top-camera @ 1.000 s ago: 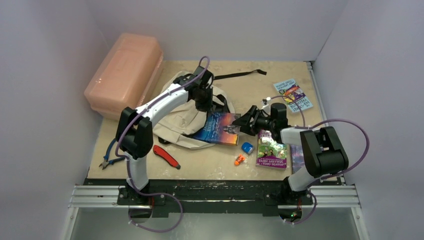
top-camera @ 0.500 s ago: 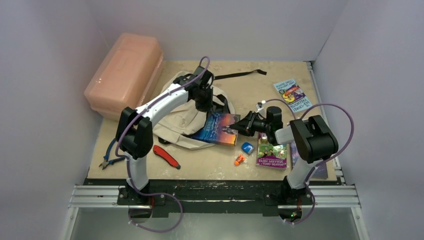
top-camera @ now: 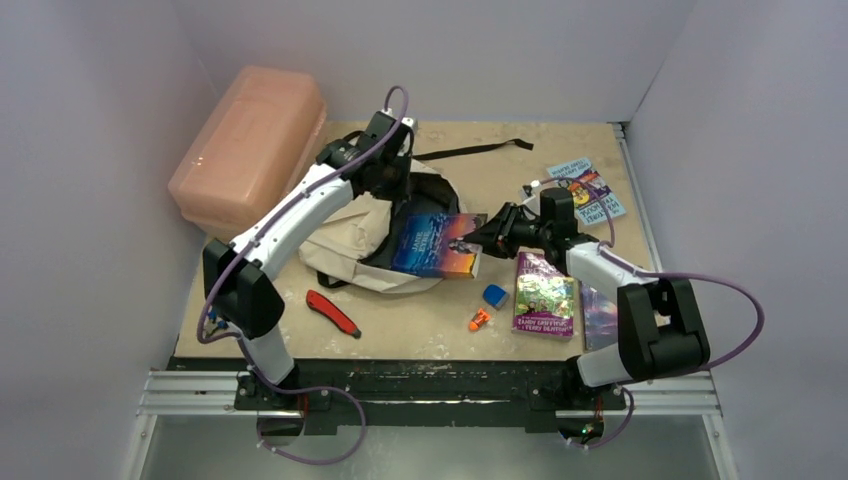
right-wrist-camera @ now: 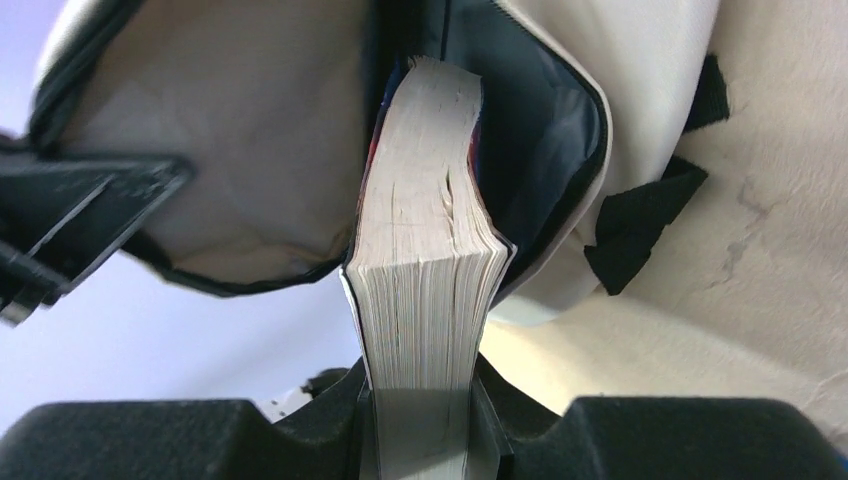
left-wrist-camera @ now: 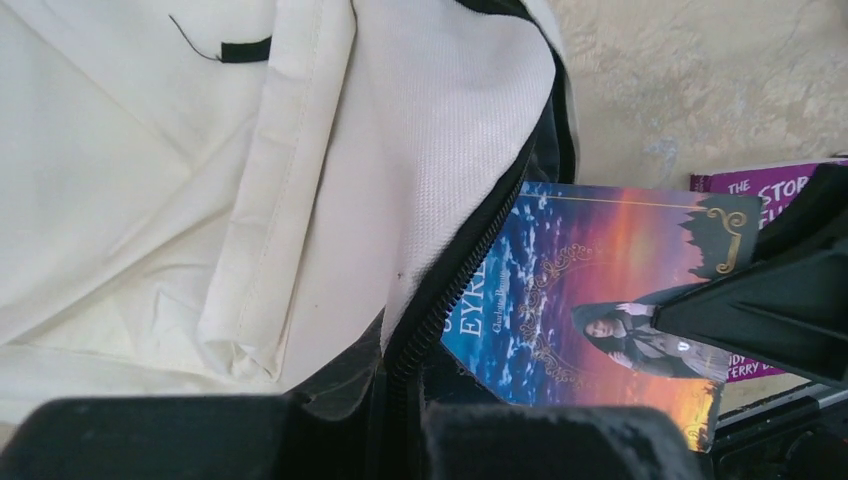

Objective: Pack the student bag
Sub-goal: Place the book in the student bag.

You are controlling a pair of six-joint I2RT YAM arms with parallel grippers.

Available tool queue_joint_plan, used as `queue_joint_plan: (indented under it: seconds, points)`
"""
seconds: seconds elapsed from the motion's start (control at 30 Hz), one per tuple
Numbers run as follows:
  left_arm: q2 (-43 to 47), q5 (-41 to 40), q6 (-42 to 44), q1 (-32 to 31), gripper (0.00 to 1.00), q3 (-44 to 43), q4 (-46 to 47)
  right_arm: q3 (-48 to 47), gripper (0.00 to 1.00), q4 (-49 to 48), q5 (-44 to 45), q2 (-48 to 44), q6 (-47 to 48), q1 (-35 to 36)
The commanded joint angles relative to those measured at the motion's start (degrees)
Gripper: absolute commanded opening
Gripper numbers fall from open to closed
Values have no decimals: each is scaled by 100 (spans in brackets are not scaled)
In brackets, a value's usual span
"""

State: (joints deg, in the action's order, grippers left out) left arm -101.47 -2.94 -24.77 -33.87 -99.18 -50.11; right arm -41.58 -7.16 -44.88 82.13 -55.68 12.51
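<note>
The beige student bag with black trim lies at the table's left-centre; its cream fabric fills the left wrist view. My left gripper is shut on the bag's black zipper edge and holds the mouth lifted open. My right gripper is shut on a thick blue and orange paperback. The book's far end sits inside the bag's open mouth, as the right wrist view and the left wrist view show.
A rigid pink plastic box stands at the back left. A red utility knife, a blue sharpener and a small orange item lie near the front. Other books lie at the right and back right.
My left gripper has risen and moved back, lifting the bag's mouth open. My right gripper has closed on the paperback, and its elbow has swung out to the right.
</note>
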Motion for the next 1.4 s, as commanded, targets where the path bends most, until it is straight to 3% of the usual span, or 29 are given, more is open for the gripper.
queue_joint_plan:
  seconds: [0.0,0.17,0.4,0.77,1.17,1.37]
  points:
    - [471,-319,399,-30,0,-539,-111,77,0,-1331,-340,-323,-1773,59]
    - [479,-357,559,-54,0,-759,-240,-109,0,-2293,208,-476,-3057,68]
    - [595,-560,1027,-301,0,-1069,-149,-578,0,-3199,426,279,-3991,341]
    - [405,-289,1360,-510,0,-1846,-428,-927,0,-3319,1577,987,-3448,950]
    - [233,531,1593,-725,0,-1808,-63,-1051,0,-5378,1667,2243,-3205,1400]
    - [252,716,1803,-753,0,-1553,169,-1358,0,-5913,1835,2772,-2997,1547]
